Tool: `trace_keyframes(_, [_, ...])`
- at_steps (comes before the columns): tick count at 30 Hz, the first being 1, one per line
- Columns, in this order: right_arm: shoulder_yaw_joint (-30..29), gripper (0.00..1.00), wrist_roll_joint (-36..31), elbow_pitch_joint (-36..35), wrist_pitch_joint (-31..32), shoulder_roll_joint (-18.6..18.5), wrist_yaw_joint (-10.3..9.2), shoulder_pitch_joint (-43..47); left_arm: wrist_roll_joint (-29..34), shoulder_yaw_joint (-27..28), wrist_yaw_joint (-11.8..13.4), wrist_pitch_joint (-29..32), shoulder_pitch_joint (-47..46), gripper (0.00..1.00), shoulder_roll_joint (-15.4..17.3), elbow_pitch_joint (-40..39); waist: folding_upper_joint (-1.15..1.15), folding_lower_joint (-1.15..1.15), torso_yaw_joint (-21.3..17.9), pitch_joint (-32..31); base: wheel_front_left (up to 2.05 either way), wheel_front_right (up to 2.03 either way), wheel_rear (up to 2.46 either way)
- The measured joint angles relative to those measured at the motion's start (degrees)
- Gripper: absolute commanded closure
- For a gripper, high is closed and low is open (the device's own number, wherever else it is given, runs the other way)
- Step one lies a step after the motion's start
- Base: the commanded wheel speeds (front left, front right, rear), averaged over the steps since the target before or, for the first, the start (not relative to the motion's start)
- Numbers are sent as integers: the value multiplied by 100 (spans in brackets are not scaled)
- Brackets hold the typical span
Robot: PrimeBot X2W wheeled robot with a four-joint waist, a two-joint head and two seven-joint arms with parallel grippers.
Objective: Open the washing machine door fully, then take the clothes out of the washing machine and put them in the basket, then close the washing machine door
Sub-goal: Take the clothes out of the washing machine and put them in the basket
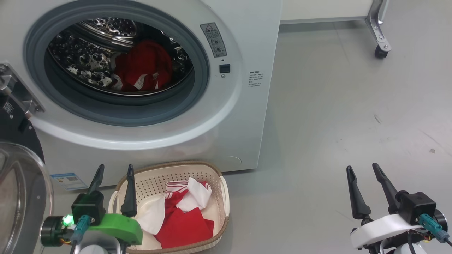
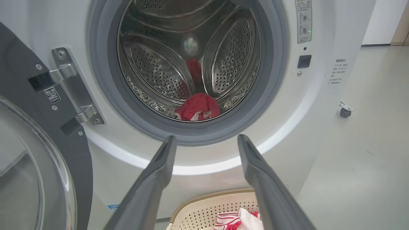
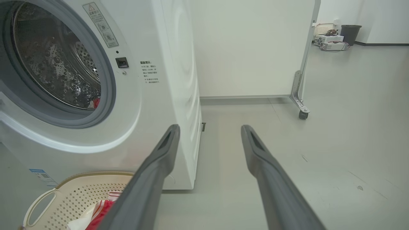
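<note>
The white washing machine stands with its door swung open to the left, the glass bowl at the lower left. Red and white clothes lie in the steel drum; the left wrist view shows that heap low in the drum. More red and white clothes lie in the cream basket on the floor below the opening. My left gripper is open above the basket's left end, holding nothing. My right gripper is open over bare floor at the lower right, far from the machine.
A white panel on a caster stands behind the machine at the back right. Grey floor stretches to the right of the machine. In the right wrist view a dark bin and small items sit far off by the wall.
</note>
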Motion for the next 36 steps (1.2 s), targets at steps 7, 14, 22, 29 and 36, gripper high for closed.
trace_keyframes(7, [36, 0, 0, -129, 53, 8, -7, 113, 1, -8, 32, 1, 267, 0, 40, -326, 0, 0, 25, -130, 0, 0, 0])
trace_keyframes(14, [58, 0, 0, -248, 104, 10, -48, 187, 1, -3, 51, 76, 462, 0, 68, -639, 0, 0, 36, -147, 0, 0, 0])
trace_keyframes(22, [78, 0, -40, -350, 164, 12, -90, 231, 1, -1, 99, 187, 676, 0, 73, -969, 0, 0, 54, -124, 0, 0, 0])
trace_keyframes(29, [85, 0, -40, -437, 198, 12, -92, 272, 2, 3, 125, 281, 773, 0, 74, -1224, 0, 0, 70, -77, 0, 0, 0])
trace_keyframes(36, [87, 0, -40, -499, 207, 10, -97, 284, 10, 2, 149, 365, 866, 0, 74, -1439, 0, 0, 94, -36, 0, 0, 0])
